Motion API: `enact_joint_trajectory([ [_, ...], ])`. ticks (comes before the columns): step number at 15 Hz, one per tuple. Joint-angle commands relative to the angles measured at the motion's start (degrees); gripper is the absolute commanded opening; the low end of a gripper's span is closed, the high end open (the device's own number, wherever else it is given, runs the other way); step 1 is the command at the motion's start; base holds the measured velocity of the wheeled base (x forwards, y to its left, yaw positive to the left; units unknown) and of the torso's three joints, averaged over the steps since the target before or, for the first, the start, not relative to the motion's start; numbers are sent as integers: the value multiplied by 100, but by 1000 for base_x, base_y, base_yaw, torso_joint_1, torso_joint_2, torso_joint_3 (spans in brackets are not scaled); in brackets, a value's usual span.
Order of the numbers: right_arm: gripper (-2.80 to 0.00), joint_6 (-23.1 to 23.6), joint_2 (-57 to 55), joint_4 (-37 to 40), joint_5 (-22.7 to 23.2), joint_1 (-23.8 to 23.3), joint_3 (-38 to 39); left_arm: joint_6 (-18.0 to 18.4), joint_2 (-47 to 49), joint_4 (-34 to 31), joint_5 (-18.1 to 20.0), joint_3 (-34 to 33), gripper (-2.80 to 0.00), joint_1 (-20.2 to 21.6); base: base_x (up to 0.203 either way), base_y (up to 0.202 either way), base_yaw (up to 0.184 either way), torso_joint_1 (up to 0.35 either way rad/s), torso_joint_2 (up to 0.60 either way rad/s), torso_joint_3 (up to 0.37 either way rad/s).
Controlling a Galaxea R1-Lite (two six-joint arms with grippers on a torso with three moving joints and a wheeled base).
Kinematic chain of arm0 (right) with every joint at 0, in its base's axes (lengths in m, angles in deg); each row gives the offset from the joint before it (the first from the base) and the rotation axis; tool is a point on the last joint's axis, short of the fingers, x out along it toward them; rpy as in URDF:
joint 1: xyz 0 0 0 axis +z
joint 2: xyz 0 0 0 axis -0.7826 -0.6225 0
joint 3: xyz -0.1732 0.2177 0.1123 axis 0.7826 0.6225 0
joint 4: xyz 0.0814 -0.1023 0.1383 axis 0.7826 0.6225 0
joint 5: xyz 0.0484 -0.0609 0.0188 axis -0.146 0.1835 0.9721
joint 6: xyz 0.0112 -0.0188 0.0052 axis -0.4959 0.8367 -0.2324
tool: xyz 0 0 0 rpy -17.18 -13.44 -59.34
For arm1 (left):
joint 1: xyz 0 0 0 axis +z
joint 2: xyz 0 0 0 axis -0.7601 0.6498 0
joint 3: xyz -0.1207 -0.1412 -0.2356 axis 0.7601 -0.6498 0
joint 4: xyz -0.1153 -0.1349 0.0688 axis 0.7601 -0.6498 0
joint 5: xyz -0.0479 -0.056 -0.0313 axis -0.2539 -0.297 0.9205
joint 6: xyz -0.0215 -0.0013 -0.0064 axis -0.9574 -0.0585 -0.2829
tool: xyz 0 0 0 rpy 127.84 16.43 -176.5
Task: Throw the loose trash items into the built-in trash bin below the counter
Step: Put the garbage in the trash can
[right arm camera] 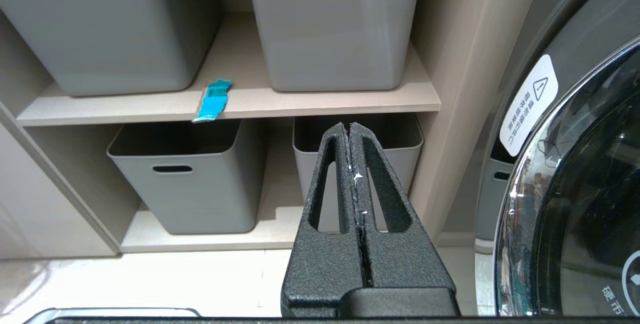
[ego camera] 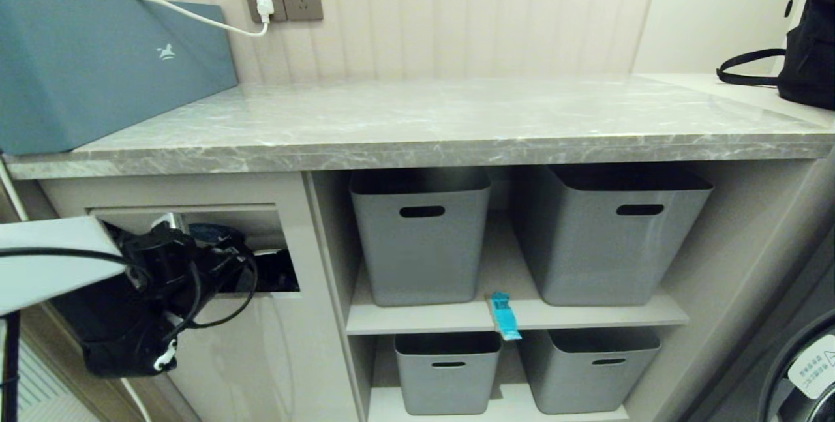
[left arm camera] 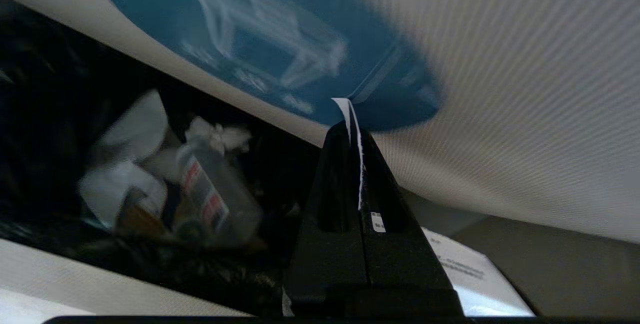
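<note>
My left gripper [left arm camera: 352, 124] is shut on a white paper strip [left arm camera: 346, 105] that sticks out past its tips. Those tips press against the flap [left arm camera: 500, 88] of the built-in trash bin [ego camera: 287, 344], right at its blue oval sticker [left arm camera: 280, 38]. The flap is pushed inward, and tissues and a bottle [left arm camera: 210, 199] lie in the dark bin behind it. In the head view the left arm [ego camera: 163, 278] reaches into the flap opening below the counter [ego camera: 456, 122]. A teal barcoded wrapper [ego camera: 505, 317] [right arm camera: 214, 99] hangs over the upper shelf's edge. My right gripper [right arm camera: 349, 128] is shut and empty, low before the lower shelf.
Grey plastic baskets [ego camera: 421, 239] [ego camera: 613, 239] fill both shelves. A long teal-blue box [ego camera: 98, 63] stands on the counter's left end and a black bag [ego camera: 809, 37] at its right. A washing machine door [right arm camera: 575, 189] is close on the right. A white cable runs to a wall socket [ego camera: 264, 1].
</note>
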Motion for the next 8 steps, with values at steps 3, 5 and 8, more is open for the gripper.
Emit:
enact_joint_trajectory([
  [3,-280,0,-6,2,0,2,0,-85,261,400,-35,-40,-280,-56,0,0,0,0,0,0],
  [5,-280,0,-3,2,0,2,0,-85,337,576,-53,-113,-280,-86,0,0,0,0,0,0],
  [8,-280,0,-4,2,0,2,0,-94,546,576,-66,-170,-280,-14,0,0,0,0,0,0],
])
